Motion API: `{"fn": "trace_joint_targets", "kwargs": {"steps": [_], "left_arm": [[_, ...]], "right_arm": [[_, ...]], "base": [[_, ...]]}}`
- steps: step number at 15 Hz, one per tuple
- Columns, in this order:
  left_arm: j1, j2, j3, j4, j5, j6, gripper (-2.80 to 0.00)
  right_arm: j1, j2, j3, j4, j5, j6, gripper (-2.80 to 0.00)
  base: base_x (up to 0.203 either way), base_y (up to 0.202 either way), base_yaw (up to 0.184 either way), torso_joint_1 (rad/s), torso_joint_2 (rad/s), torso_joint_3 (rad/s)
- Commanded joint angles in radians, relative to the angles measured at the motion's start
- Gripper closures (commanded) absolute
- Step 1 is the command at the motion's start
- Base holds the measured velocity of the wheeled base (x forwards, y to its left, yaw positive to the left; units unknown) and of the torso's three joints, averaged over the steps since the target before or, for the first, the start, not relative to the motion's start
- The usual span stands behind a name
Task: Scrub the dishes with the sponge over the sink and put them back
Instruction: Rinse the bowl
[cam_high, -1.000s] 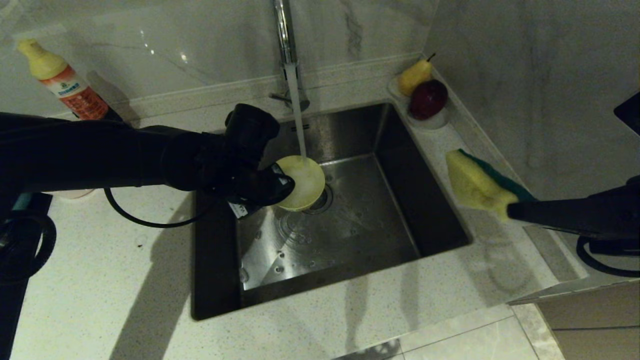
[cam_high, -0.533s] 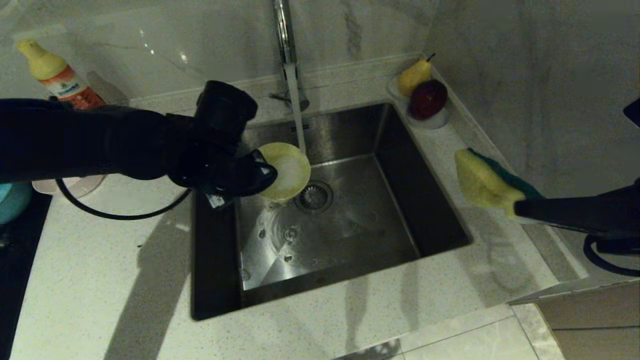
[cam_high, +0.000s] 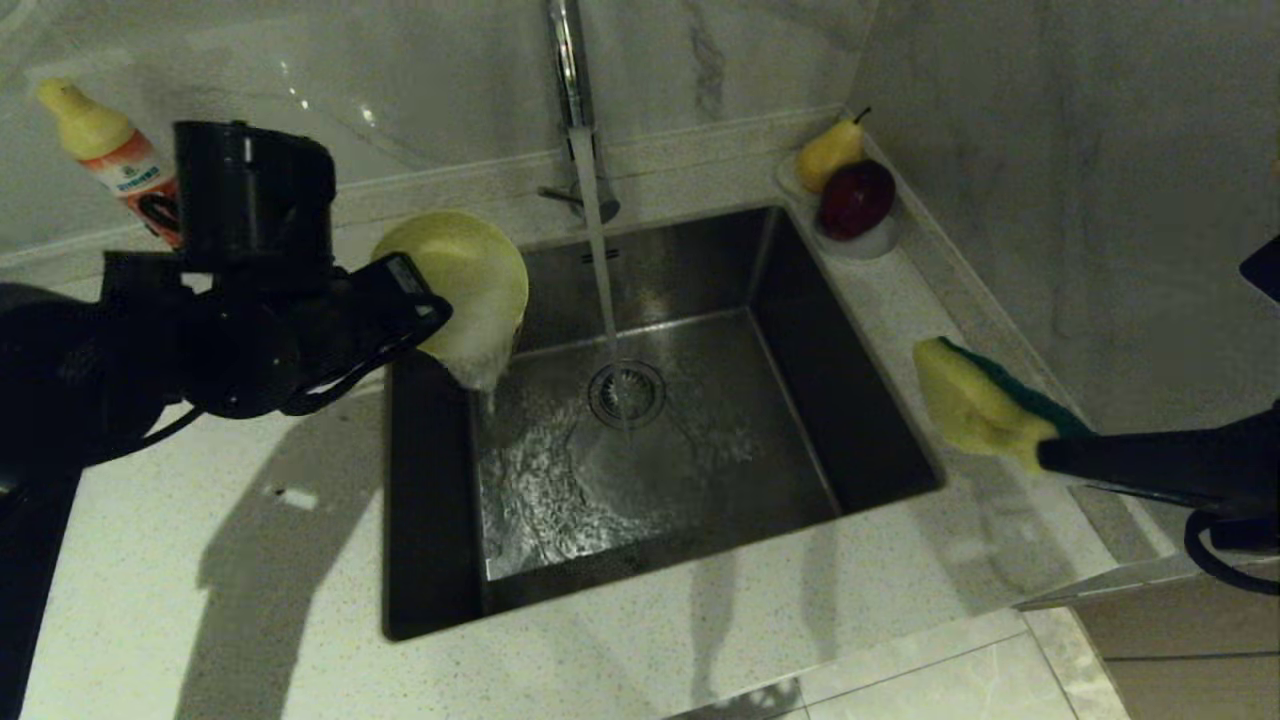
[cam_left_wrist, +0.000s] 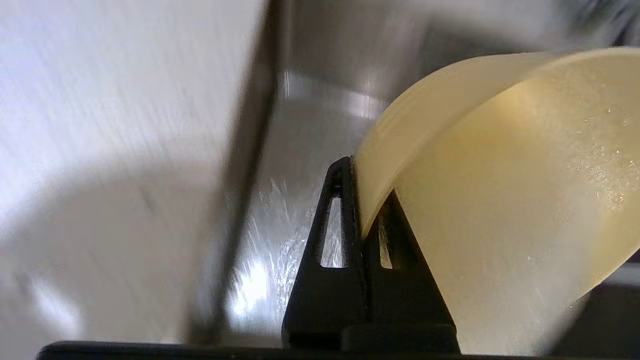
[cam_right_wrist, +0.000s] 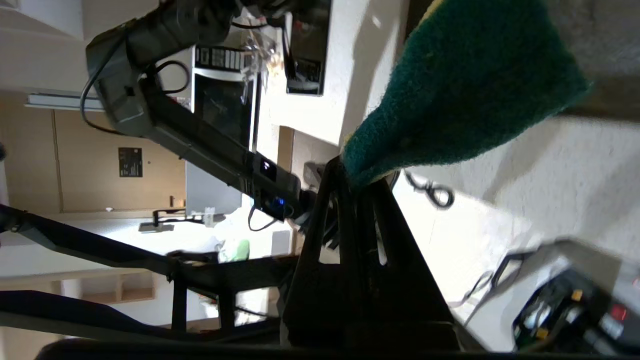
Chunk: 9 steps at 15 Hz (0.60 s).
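Landmark: sink (cam_high: 700, 450), set in the counter (cam_high: 250, 560). Tap (cam_high: 572, 90) behind the sink's back edge, water stream falling onto the drain (cam_high: 626, 393) at the sink's middle. Bowl (cam_high: 462, 285) tilted above the sink's back-left corner, clamped at its rim by the left gripper (cam_high: 420, 310), which reaches in from the sink's left. Bottle (cam_high: 112, 155) far left, behind that arm. Fruit dish (cam_high: 855, 235) at the sink's back-right corner. Sponge (cam_high: 975, 400) held above the counter right of the sink, pinched in the right gripper (cam_high: 1045, 455).
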Motion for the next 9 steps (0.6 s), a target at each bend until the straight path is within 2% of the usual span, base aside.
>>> {"fn": "trace_joint_targets", "kwargs": {"steps": [1,2,4,7,9], "left_arm": [[0.019,-0.05,0.167,-0.49,0.01,0.211,0.0],[0.025,-0.054,0.228,-0.648,0.01,0.292,0.0],[0.036,-0.06,0.286,-0.844,-0.009,0.402,0.0],[0.049,-0.057,0.345,-0.981,-0.133,0.438,0.0],[0.051,-0.049,0.35,-1.032,-0.177,0.467,0.0]], "right_arm": [[0.001,0.004,-0.006,0.018,0.002,0.005,0.0],[0.001,0.004,-0.007,0.02,0.002,0.005,0.0],[0.003,-0.003,-0.006,0.021,0.003,0.005,0.0],[0.005,-0.007,-0.004,0.032,0.003,0.005,0.0],[0.005,-0.007,-0.005,0.033,0.005,0.005,0.0]], "base": [[0.0,0.0,0.0,0.0,0.0,0.0],[0.0,0.0,0.0,0.0,0.0,0.0],[0.0,0.0,0.0,0.0,0.0,0.0],[0.0,0.0,0.0,0.0,0.0,0.0],[0.0,0.0,0.0,0.0,0.0,0.0]]}}
